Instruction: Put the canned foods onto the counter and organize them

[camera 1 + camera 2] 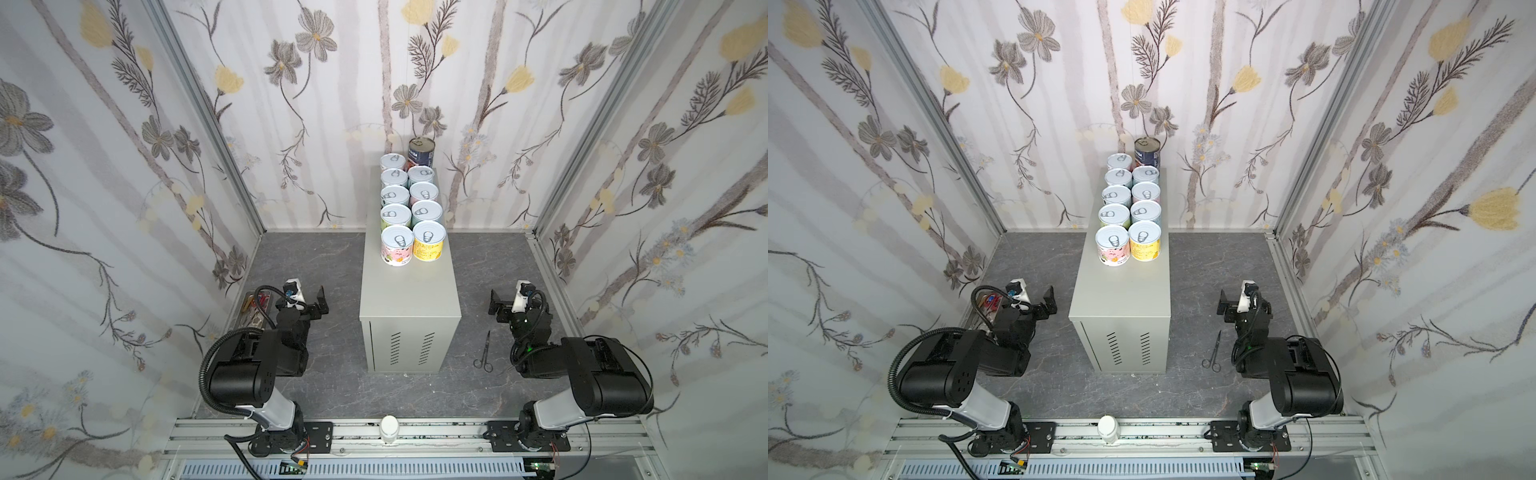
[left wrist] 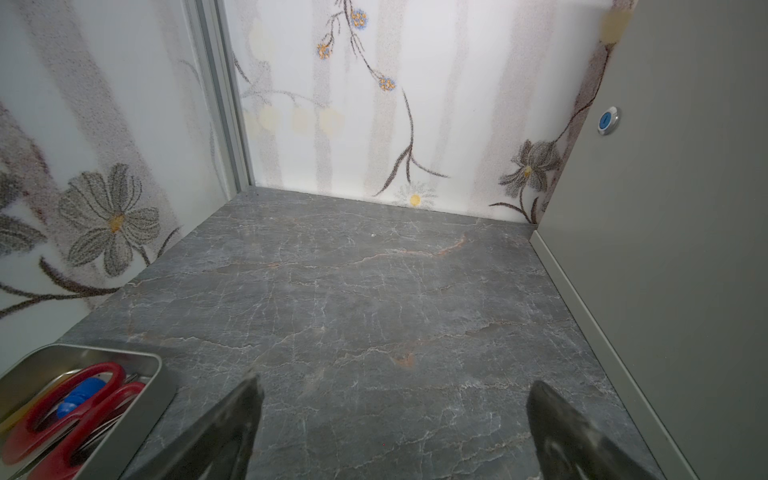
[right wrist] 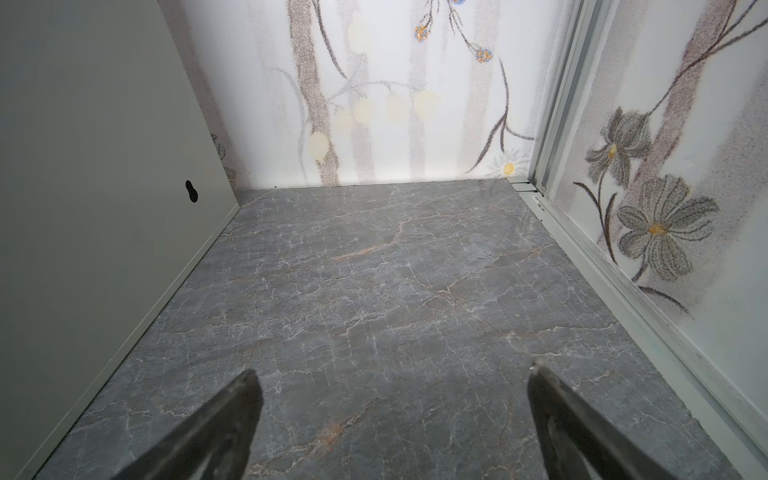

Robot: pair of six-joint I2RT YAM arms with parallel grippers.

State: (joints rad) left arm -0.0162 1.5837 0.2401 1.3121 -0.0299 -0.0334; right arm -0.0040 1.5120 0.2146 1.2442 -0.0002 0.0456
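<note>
the canned foods stand in two rows on the counter, the tall can seemingly at its far end. left gripper and right gripper gape empty.

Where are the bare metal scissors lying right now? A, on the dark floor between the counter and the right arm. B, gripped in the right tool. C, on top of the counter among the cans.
A: in both top views the scissors lie flat on the dark floor, between the counter and the right arm.
</note>
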